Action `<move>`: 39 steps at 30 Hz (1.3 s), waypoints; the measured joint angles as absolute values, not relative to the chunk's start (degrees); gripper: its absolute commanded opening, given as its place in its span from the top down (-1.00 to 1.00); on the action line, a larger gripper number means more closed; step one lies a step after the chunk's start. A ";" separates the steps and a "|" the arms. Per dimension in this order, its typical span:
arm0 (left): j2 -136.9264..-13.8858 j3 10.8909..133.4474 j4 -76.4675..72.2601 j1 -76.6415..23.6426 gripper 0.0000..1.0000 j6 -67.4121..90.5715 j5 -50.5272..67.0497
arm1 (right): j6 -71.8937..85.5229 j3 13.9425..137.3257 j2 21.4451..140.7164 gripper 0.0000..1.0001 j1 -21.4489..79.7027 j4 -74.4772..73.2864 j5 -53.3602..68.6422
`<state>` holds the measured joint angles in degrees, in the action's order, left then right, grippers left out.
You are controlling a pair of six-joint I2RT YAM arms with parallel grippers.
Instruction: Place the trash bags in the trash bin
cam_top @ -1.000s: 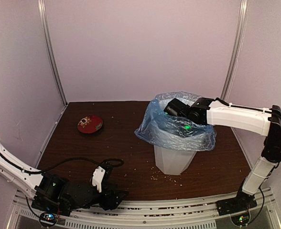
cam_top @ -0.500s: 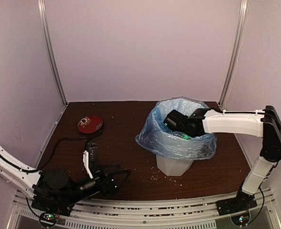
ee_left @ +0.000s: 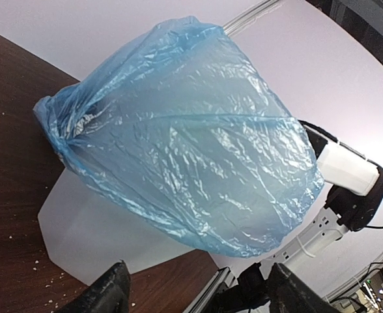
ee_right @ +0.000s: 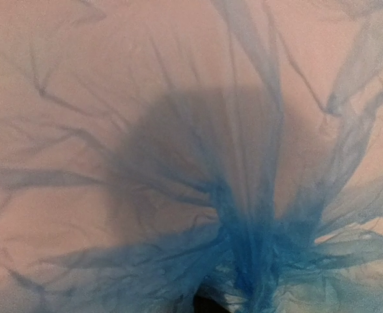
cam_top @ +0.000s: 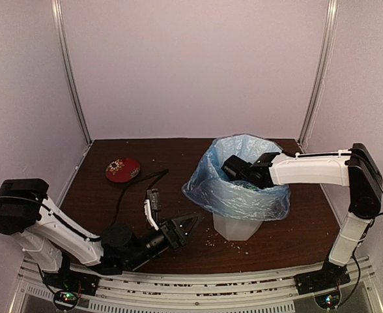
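Note:
The light-blue trash bag (cam_top: 240, 192) lines the white faceted trash bin (cam_top: 236, 225), and its rim is draped over the bin's outside. My right gripper (cam_top: 233, 167) reaches down into the bag's mouth, with its fingertips hidden by the film. The right wrist view shows only bunched blue film (ee_right: 256, 248), so I cannot tell how its jaws stand. My left gripper (cam_top: 186, 225) is open and empty, low over the table just left of the bin. In the left wrist view the bag (ee_left: 185, 130) and bin (ee_left: 94, 228) fill the frame beyond my spread fingers (ee_left: 107, 295).
A red patterned plate (cam_top: 122, 169) lies at the back left of the brown table (cam_top: 172, 163). A black cable (cam_top: 136, 186) loops over the table by the left arm. Crumbs (cam_top: 227, 244) are scattered before the bin. Pale pinkish walls enclose the table.
My left arm swung from the front left edge toward the bin, and its gripper now points at it. My right gripper sank deeper into the bag.

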<state>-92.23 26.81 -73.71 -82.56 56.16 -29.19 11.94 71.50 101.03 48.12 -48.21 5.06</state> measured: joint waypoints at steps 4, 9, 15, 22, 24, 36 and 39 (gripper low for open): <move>-96.82 28.64 -79.79 -80.03 -0.45 58.19 -25.91 | 11.86 71.48 101.03 1.00 48.12 -48.16 5.06; -101.84 32.84 -84.75 -77.12 0.02 61.32 -22.15 | 11.73 71.48 101.03 1.00 48.12 -48.16 5.10; -108.60 36.69 -87.35 -75.00 0.78 65.76 -18.87 | 11.70 71.50 101.03 0.99 48.12 -48.16 5.13; -110.65 36.93 -88.86 -74.98 1.00 67.29 -18.24 | 11.81 71.96 99.70 0.97 48.12 -48.77 4.91; -110.63 36.82 -88.90 -74.98 1.00 67.44 -18.61 | 11.97 72.40 98.08 0.96 48.12 -49.43 4.64; -109.49 34.48 -88.40 -74.98 1.00 67.81 -20.67 | 12.86 79.05 88.60 0.87 48.12 -51.20 2.70; -107.68 33.91 -88.38 -74.98 1.00 67.20 -20.75 | 12.88 78.87 89.71 0.82 48.12 -51.13 2.68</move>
<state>-107.68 33.91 -88.38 -74.98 67.20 -20.75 12.88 78.87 89.71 48.12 -51.13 2.68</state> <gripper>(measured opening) 0.006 0.066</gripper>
